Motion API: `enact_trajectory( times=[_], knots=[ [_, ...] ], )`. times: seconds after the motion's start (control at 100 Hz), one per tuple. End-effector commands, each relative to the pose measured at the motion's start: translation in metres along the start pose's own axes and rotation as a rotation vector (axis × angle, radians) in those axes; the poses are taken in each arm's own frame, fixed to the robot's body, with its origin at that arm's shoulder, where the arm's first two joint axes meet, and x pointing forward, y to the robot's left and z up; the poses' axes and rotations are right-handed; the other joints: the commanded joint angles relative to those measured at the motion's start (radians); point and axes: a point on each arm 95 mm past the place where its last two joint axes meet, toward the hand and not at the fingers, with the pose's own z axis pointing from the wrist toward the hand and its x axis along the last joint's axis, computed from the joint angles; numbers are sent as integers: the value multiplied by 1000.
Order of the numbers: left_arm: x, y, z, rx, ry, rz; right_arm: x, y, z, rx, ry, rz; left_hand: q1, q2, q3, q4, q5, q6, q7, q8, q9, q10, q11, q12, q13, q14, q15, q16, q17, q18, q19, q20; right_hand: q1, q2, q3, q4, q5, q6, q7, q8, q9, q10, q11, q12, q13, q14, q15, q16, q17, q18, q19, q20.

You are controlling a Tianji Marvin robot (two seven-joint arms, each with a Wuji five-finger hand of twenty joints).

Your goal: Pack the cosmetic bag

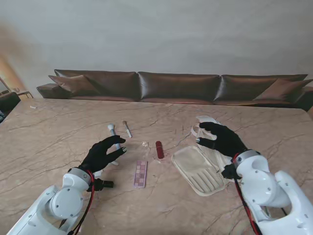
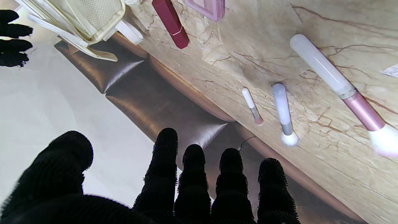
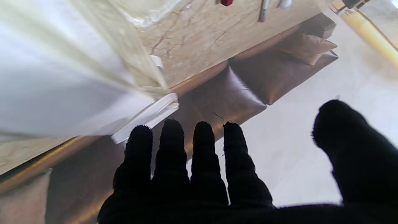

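The cream cosmetics bag (image 1: 198, 170) lies unzipped and spread open at the right of the table, its mesh lining (image 2: 93, 14) showing. My right hand (image 1: 222, 138) hovers open over the bag's far edge and holds nothing; its pale fabric (image 3: 62, 62) covers the upper left of that wrist view. My left hand (image 1: 104, 152) is open too, fingers spread above the table. In front of it lie a big pink-collared brush (image 2: 339, 84), a white brush (image 1: 113, 132) and a thin brush (image 1: 127, 129). A red lipstick (image 1: 159, 150) and a pink eyeshadow palette (image 1: 140, 174) lie between the hands.
A small clear item (image 1: 145, 145) sits left of the lipstick. A brown leather sofa (image 1: 176, 87) runs along the table's far edge. The marble tabletop (image 1: 58, 127) stretches bare to the left and toward the far side.
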Motion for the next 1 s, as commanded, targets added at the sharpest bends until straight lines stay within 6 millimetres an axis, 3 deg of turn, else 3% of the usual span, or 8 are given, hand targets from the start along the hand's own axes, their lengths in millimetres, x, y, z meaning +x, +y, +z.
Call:
enact_trajectory(
  times=[0.0, 0.18, 0.36, 0.44, 0.49, 0.61, 0.78, 0.99],
  knots=[
    [-6, 6, -6, -10, -11, -6, -1, 11, -4, -24, -8, -26, -33, 39, -26, -39, 2, -4, -35, -14, -14, -14, -6, -15, -4, -37, -13, -8, -4, -12, 1, 14, 19, -34, -26, -19, -32, 10, -19, -26, -34, -1, -24, -8, -26, -57, -21, -15, -20, -26, -34, -16],
    [-13, 5, -10, -6, -10, -8, -12, 29, -8, -33, -107, -106, -30, 36, -25, -39, 9, -10, -32, -13, -7, -25, -4, -14, 0, -45, -13, -8, -2, -10, 3, 16, 51, -65, -89, -32, -107, 57, -78, -47, -141, 20, -39, -17, -120, -56, -48, -33, -83, -41, -123, -30],
    [-16, 5, -15, 5, -10, -10, -23, 37, -7, 36, -195, -153, -26, 35, -25, -39, 13, -12, -28, -11, -1, -32, -4, -15, 3, -46, -14, -9, 0, -9, 5, 18, 18, -59, -172, -14, -217, 145, -180, -61, -269, 88, -60, -38, -199, 15, -54, -31, -115, -12, -182, -19],
    [-17, 6, -18, 7, -11, -15, -29, 39, -4, 72, -233, -161, -24, 34, -25, -40, 14, -13, -27, -10, -1, -33, -4, -15, 4, -47, -14, -9, 0, -11, 6, 20, 0, -67, -179, -13, -249, 191, -268, -44, -274, 128, -160, -90, -241, 59, -61, -27, -135, 14, -208, -2],
    [-17, 6, -19, 7, -12, -17, -33, 40, -1, 95, -257, -164, -23, 35, -25, -39, 14, -12, -26, -10, -1, -31, -4, -15, 3, -46, -14, -10, 1, -11, 7, 20, -8, -72, -180, -14, -214, 208, -435, 59, -283, 140, -225, -116, -282, 77, -71, -29, -156, 25, -237, 25],
    [-19, 8, -20, -2, -14, -14, -41, 40, 6, 130, -313, -165, -22, 34, -25, -40, 14, -13, -26, -9, -1, -34, -4, -15, 3, -48, -14, -10, 0, -10, 9, 22, -22, -90, -179, -25, -191, 236, -474, -185, -290, 165, -343, -168, -348, 112, -77, -34, -193, 43, -262, 47],
    [-23, 9, -21, -2, -24, -18, -51, 37, 17, 157, -370, -155, -15, 30, -25, -39, 21, -19, -19, -6, 2, -43, -2, -15, -2, -54, -15, -11, 2, -14, 13, 25, -33, -120, -163, -35, -184, 303, -454, -256, -255, 241, -454, -242, -383, 151, -75, -48, -195, 75, -260, 63],
    [-28, 12, -21, -6, -34, -32, -61, 29, 31, 211, -418, -147, -15, 29, -27, -40, 21, -19, -17, -5, 4, -44, -3, -15, -1, -53, -15, -11, 0, -11, 15, 27, -58, -135, -135, -47, -180, 316, -480, -307, -286, 263, -459, -258, -395, 180, -62, -52, -190, 98, -256, 65]
  ],
)
